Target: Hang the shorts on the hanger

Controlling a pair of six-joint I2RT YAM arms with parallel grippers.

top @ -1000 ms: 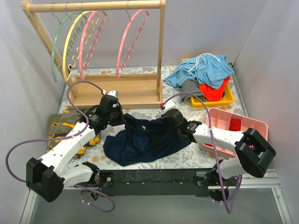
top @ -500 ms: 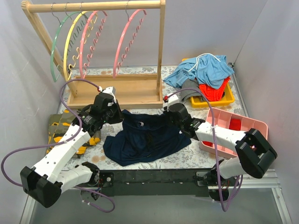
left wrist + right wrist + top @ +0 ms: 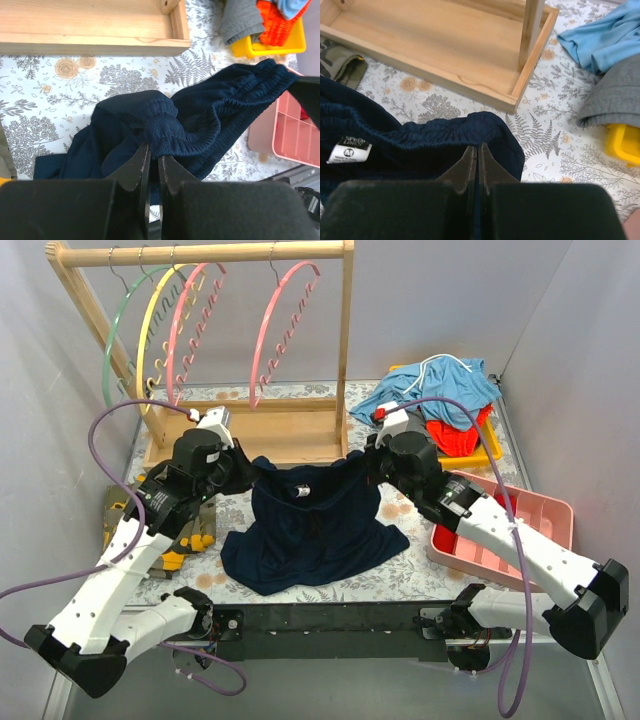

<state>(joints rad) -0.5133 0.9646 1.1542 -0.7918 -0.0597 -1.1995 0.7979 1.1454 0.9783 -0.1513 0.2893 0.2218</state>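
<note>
The left gripper (image 3: 153, 150) and right gripper (image 3: 477, 150) each clench the dark navy-blue soft fabric shorts (image 3: 310, 525) by the waistband, which spans mid-frame left to right. The pink arched plastic hanger (image 3: 262, 328) hangs beyond it in the upper middle, slightly nearer the left gripper.

Navy shorts (image 3: 315, 520), pink hanger (image 3: 275, 325)

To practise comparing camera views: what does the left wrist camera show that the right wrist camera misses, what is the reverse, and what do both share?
Only the left wrist view shows the orange garment. Only the right wrist view shows the white size label on the waistband. Both views show the navy shorts with the waistband pinched by that camera's own fingers, the left gripper in one and the right gripper in the other. Both also show the wooden rack base and the floral tablecloth.
</note>
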